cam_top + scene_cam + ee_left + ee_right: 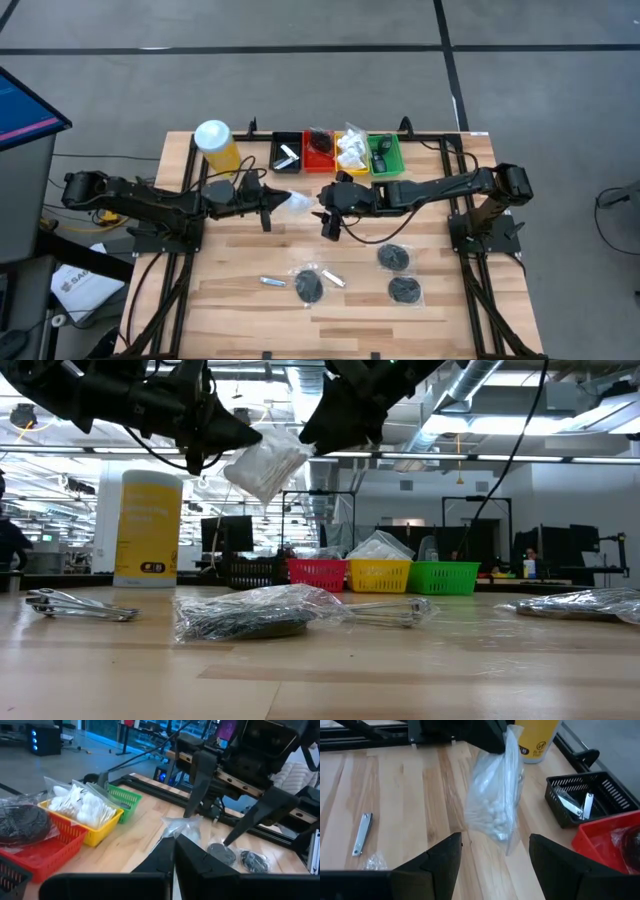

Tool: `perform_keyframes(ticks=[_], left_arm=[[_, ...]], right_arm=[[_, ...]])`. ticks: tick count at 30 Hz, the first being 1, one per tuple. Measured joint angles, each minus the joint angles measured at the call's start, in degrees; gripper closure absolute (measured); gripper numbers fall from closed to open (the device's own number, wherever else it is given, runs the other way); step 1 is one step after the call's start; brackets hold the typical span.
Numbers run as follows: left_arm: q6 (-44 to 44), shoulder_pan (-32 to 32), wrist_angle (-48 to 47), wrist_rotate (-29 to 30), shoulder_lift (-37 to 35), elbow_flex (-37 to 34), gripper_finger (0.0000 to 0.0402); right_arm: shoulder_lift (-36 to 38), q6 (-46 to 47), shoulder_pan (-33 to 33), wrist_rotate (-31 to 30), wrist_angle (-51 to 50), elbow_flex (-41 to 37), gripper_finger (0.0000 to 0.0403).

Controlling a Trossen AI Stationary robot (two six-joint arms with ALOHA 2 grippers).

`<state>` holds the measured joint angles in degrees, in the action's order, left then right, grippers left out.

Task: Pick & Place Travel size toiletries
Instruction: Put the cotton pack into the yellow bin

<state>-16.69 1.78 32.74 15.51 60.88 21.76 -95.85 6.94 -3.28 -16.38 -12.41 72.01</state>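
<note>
A grey floor (300, 25) crossed by dark lines surrounds the wooden table (230, 300). Beyond the far edge, desks with monitors (235, 532) stand under ceiling ducts (480, 385) and strip lights (480, 457).

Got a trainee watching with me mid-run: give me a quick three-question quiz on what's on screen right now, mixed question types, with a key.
1. True or false: the left gripper holds the white sachet up off the table.
2. Multiple choice: how do the right gripper's jaws stand? A) shut on a black disc B) open, facing the hanging sachet C) shut on a silver tube
3. Fill in: along the table's far edge the trays run black, red, yellow, then ____.

Key:
1. True; the low view shows it hanging in the air from shut fingers.
2. B
3. Green
</note>
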Motion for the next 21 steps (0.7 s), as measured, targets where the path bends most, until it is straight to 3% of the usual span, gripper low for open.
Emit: perform_keyframes(ticks=[13, 17, 21], left_arm=[[2.3, 0.0, 3.7, -0.1, 0.0, 0.0, 0.0401], [2.8, 0.0, 3.5, -0.1, 0.0, 0.0, 0.0401], [2.9, 0.0, 3.4, -0.1, 0.0, 0.0, 0.0401]], right_arm=[[-4.0, 0.0, 2.0, 0.0, 8.6, 0.2, 0.0191], [-4.9, -0.1, 2.3, 0.0, 9.1, 0.0, 0.0239], [-4.5, -0.9, 2.4, 0.0, 9.5, 0.0, 0.0326]])
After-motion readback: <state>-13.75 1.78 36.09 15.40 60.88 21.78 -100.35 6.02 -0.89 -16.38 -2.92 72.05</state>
